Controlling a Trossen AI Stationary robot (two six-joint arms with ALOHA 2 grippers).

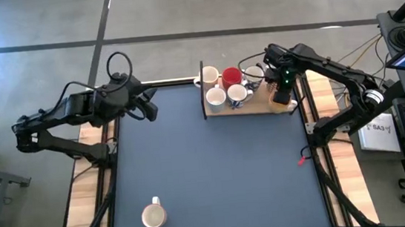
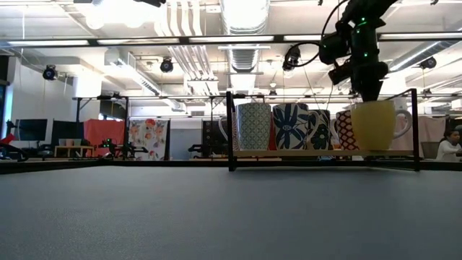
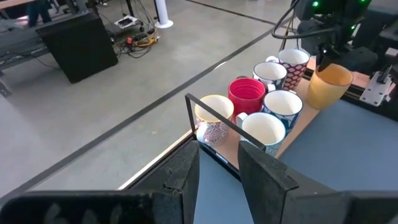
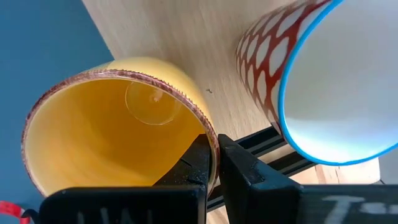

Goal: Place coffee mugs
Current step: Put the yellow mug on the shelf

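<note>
The right gripper (image 4: 214, 163) was clamped on the rim of a yellow mug (image 4: 118, 124), one finger inside and one outside the wall. In the low view the yellow mug (image 2: 377, 124) hung from that gripper (image 2: 368, 92) at the right end of the wooden tray (image 2: 325, 153), its base at about the level of the tray top; whether it touched the wood could not be told.

On the tray (image 1: 258, 107) stood six other mugs, counted from the left wrist view: a cream mug with a red pattern (image 3: 214, 118) at the near corner behind the black frame (image 3: 211, 112), a red mug (image 3: 247, 96), a white mug with a blue pattern (image 3: 263, 132), another white-and-blue one (image 3: 283, 106), a further white mug (image 3: 270, 74), and a mug with a red lattice pattern (image 3: 293, 65) just beside the yellow one (image 3: 328, 86). With the held mug that made seven at the tray.

One more cream mug (image 1: 153, 213) stood alone on the blue table mat (image 1: 215, 164), near its front edge and well apart from the tray.

The left gripper (image 1: 147, 104) waited over the table's far left corner, its fingers (image 3: 186, 174) parted and holding nothing.
</note>
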